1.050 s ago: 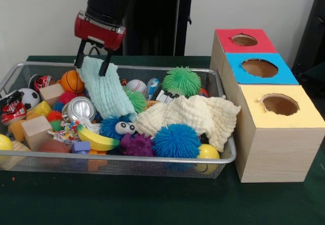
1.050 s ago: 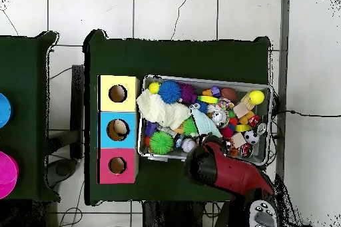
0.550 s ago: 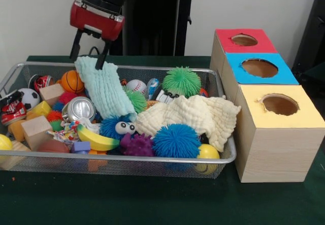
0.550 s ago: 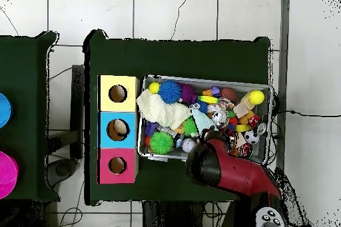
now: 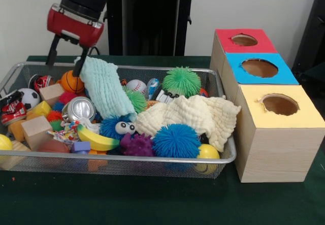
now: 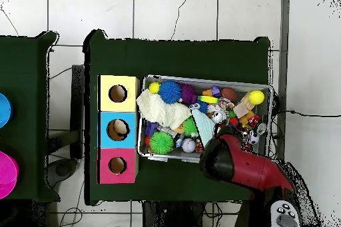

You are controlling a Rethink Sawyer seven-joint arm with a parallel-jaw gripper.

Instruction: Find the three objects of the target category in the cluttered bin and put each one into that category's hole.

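Front view, left to right. Gripper (image 5: 66, 60) hangs over the 10 o'clock corner of the mesh bin (image 5: 127, 158), jaws spread wide, nothing between them. The picture-right finger (image 5: 78, 66) is touching or just beside the top corner of the mint cloth (image 5: 106, 90); can't tell which. No grip on it as it stands.

The mint cloth drapes from that corner down toward 5 o'clock beside the silver can (image 5: 78, 108) and over the blue fuzzy toy with eyes (image 5: 116, 126). Basketball (image 5: 72, 81) sits just at 9 o'clock of the cloth. The cream cloth (image 5: 195, 114) lies at the bin's 3 o'clock end, over the rim side, above the blue spiky ball (image 5: 176, 140).

Boxes are at 3 o'clock of the bin: red box (image 5: 244, 40), blue box (image 5: 260, 68) and yellow box (image 5: 279, 105), each with a top hole.

Step, judged: search/pick phase, nothing carried. Target category unclear, cloths look likely. Next move takes the jaws on picture-left, away from the mint cloth, toward the toys at the bin's left end

Overhead: arm (image 6: 243, 168) covers the bin's 5 o'clock corner, jaws hidden there
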